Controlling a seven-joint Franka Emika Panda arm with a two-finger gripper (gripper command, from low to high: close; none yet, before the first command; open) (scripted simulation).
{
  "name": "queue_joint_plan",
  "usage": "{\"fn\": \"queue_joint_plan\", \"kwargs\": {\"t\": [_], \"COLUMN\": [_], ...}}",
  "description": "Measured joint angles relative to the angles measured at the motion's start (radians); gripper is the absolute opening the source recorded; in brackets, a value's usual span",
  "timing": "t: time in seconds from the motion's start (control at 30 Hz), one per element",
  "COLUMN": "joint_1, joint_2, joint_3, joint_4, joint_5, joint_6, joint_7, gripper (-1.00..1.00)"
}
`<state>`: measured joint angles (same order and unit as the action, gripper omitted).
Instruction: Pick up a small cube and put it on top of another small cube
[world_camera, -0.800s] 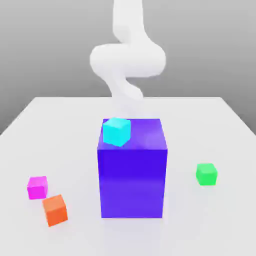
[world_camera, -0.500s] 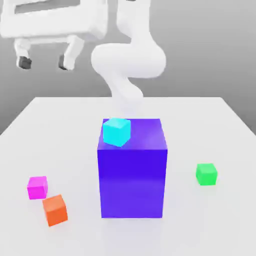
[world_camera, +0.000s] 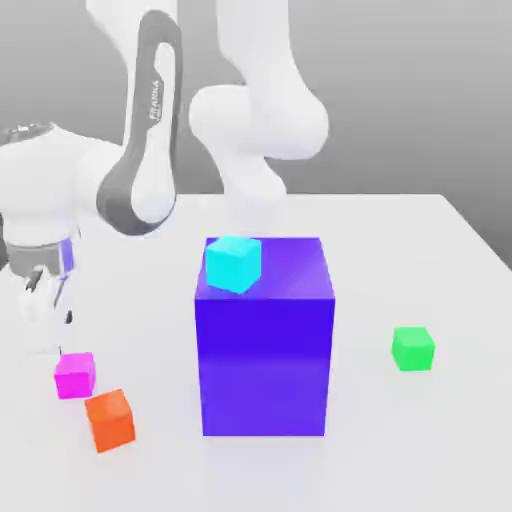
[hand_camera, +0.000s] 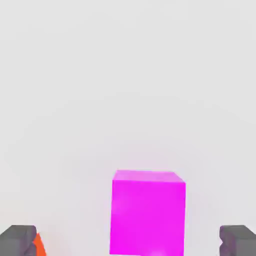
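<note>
Low at the left edge of the exterior view: white arm (world_camera: 140, 150) bent down over the bench (world_camera: 440, 260), gripper (world_camera: 45, 310) hanging just above and slightly behind the small magenta cube (world_camera: 75, 374). Fingers spread wide, nothing between them gripped; in the hand view, two grey fingertips (hand_camera: 18, 241) at the lower corners of the frame, well clear of the magenta cube (hand_camera: 147, 212) on either side, cube seated in the lower middle between them with bare bench (hand_camera: 125, 75) beyond. No contact visible between fingers and cube.

Magenta cube resting flat on the bench, lower left of the exterior view. Just beside it, lower and a little toward the exterior view's right, an orange cube (world_camera: 110, 420), turned slightly, close to the magenta one but apart from it; a sliver of the same orange (hand_camera: 38, 245) beside one fingertip at the lower left corner of the hand view.

At the centre of the exterior view, a tall blue-purple block (world_camera: 265, 350) standing upright on the bench. On its top face, at the near left corner, a cyan cube (world_camera: 234, 263), slightly rotated and just short of the front edge.

At the right of the exterior view, well apart from the block and from the other cubes, the small green cube (world_camera: 412, 348), alone on the bench, upright, nothing on top of it.
</note>
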<state>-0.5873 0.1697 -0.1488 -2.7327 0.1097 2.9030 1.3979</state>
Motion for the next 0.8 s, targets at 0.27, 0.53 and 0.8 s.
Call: {"fn": "queue_joint_plan", "kwargs": {"t": [0.27, 0.53, 0.8], "joint_1": [-0.066, -0.033, 0.113], "joint_2": [0.140, -0.010, -0.110], "joint_3": [0.078, 0.025, 0.129], "joint_4": [0.026, -0.005, 0.097], "joint_5": [0.058, -0.026, -0.016], "joint_6": [0.112, -0.006, -0.068], "joint_7": [-0.042, 0.022, -0.014], "gripper": [-1.00, -1.00, -1.00]}}
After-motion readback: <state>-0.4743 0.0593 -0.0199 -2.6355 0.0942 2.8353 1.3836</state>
